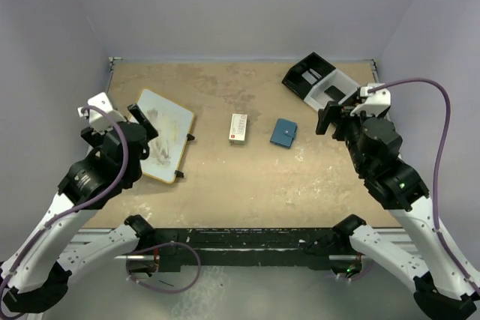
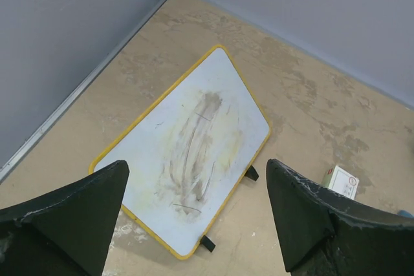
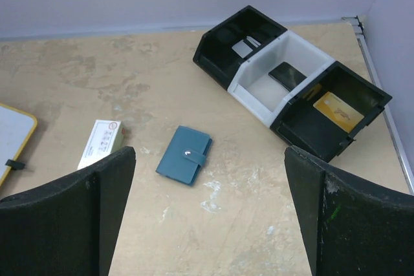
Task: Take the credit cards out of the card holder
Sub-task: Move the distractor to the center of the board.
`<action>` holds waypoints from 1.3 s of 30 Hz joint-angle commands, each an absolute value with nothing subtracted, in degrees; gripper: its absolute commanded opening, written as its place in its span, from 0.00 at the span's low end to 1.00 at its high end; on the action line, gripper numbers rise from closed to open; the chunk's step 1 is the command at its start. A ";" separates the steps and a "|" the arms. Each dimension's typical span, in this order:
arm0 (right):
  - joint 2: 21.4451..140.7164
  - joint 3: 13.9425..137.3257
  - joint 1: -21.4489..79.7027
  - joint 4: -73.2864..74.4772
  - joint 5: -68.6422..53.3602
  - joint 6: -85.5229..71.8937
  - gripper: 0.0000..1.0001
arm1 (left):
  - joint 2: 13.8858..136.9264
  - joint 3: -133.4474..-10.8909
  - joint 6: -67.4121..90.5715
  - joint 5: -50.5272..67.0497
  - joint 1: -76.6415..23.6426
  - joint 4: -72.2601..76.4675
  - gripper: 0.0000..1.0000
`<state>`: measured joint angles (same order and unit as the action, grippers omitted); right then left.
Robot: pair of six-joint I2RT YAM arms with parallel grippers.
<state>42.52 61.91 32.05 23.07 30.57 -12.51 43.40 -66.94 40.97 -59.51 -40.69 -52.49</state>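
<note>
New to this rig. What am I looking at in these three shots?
Two robot arms are bolted at the near edge of a table. The overhead picture looks down from behind them; the other two come from wrist cameras, fingers showing at the bottom. On the table: a yellow-edged whiteboard, a white box with red print, a closed blue wallet, and a black-and-white tray with a gold card in one end compartment. The left tool and right tool are both open and hold nothing.

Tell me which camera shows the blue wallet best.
Right wrist view: the blue wallet lies closed, snap tab visible, unobstructed. The top view shows it smaller; the left wrist view doesn't clearly show it.
</note>
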 commanded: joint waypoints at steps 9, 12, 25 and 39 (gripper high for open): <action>52.19 59.54 20.89 17.42 19.32 -16.18 1.00 | 64.42 -67.62 39.51 -36.52 -29.78 -36.36 0.89; 55.88 58.83 18.14 15.69 15.86 -17.86 1.00 | 73.78 -69.87 38.32 -30.78 -30.05 -33.72 0.89; 67.43 55.33 11.54 10.08 2.80 -23.76 1.00 | 102.76 -70.01 38.91 -12.47 -29.71 -22.28 0.85; 72.28 54.87 10.52 9.61 -1.85 -26.44 1.00 | 105.03 -66.09 39.29 -14.70 -28.04 -22.68 0.78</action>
